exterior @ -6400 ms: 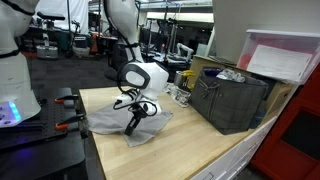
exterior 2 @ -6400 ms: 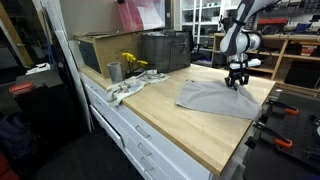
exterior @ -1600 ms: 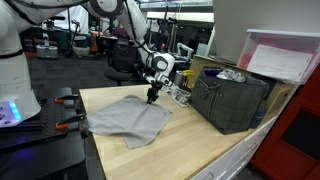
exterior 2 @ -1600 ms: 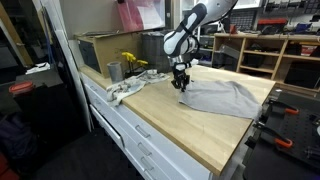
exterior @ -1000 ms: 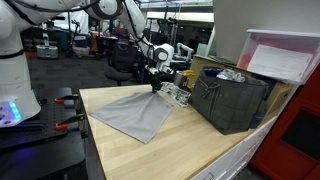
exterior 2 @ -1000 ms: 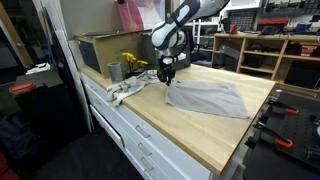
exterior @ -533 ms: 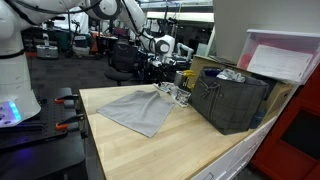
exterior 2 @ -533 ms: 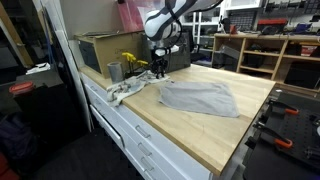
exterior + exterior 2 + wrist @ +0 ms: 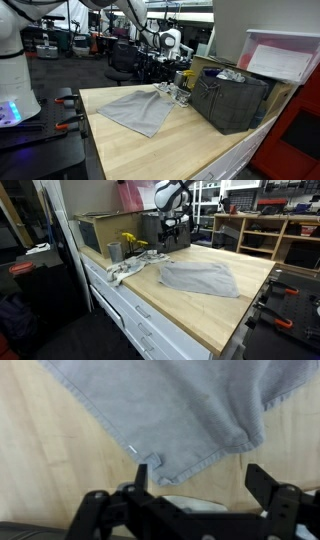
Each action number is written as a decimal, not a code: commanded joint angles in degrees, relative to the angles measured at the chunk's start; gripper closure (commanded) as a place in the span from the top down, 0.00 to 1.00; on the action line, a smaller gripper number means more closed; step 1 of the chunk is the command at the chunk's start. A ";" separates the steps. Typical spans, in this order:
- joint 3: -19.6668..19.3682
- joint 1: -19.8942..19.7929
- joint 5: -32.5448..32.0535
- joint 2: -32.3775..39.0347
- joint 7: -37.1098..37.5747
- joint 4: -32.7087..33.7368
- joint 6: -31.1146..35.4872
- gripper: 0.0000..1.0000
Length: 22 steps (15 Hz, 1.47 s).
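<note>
Jaws had sprung wide: the gripper (image 9: 197, 478) had dropped the grey cloth (image 9: 170, 400) and risen, empty, the cloth's corner lying flat just beneath it on the wooden table (image 9: 150, 150). Wrist view cut off the cloth's far side; in both exterior views the gripper blurred into background clutter.

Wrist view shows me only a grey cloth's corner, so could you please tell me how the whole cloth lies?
Observer: The grey cloth lies spread flat on the pale wooden worktop.
Operator: Where does the tool hang?
Observer: The tool hangs raised clear of the cloth's corner, near a dark fabric bag.
Operator: Anything else nearby?
Observer: A metal cup stands beside a crumpled white rag.
</note>
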 commanded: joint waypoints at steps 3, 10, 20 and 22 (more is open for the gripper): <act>-0.80 -1.41 -5.36 -17.16 -4.30 -19.13 -0.76 1.00; 0.48 -1.43 -11.16 -37.61 -5.92 -38.04 0.38 1.00; 3.59 -2.42 -11.93 -58.68 -3.72 -52.31 -2.27 1.00; 4.22 -2.54 -11.82 -60.66 -3.49 -53.50 -2.42 1.00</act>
